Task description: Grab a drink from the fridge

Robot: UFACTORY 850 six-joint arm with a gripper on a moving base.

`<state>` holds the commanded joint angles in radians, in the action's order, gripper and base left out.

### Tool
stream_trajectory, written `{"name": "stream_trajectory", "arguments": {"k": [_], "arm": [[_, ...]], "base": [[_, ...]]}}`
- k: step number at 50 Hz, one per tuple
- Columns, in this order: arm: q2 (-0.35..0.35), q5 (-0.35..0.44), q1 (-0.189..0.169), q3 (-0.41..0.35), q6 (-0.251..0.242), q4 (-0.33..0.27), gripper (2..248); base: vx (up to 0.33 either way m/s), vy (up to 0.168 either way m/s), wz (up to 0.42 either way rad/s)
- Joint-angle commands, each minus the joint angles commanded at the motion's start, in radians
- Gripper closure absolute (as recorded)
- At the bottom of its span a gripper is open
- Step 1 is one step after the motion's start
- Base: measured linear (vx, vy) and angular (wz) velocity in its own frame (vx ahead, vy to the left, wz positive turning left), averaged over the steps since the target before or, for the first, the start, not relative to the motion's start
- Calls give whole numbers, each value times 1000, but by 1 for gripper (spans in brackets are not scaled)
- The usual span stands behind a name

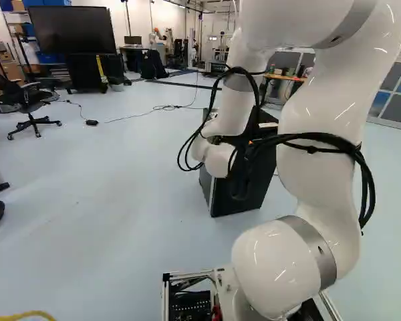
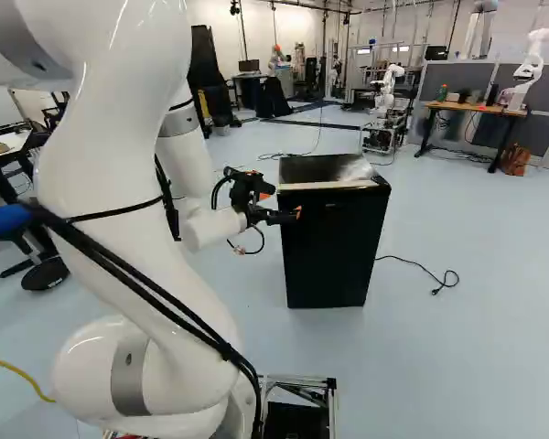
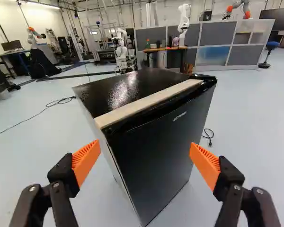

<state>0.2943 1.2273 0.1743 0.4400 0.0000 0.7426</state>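
Arm, left base view: the white arm (image 1: 321,93) fills the right part and hides much of the fridge (image 1: 234,204), which stands right of the centre.
Fridge, right base view: it is upright, a little right of the centre; the gripper (image 2: 286,202) is at its upper left, maybe touching, but the gap is hard to judge from here.
Door, wrist view: the door (image 3: 163,151) is closed, ahead of the gripper.
Fingers: released and wide apart, grasping nothing.
Drink: not visible; probably it is inside the fridge.
Step in hand: I judge it is the approach for opening the door.
Next move: bring one finger to the door's near edge, then pull it open carefully.
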Motion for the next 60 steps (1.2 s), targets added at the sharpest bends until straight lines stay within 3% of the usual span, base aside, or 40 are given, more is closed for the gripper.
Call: {"name": "stream_trajectory", "arguments": {"k": [33, 60], "arm": [[85, 0, 8, 111, 0, 3, 3], [197, 0, 16, 202, 0, 46, 3]], "base": [[0, 0, 0], [0, 0, 0]]}}
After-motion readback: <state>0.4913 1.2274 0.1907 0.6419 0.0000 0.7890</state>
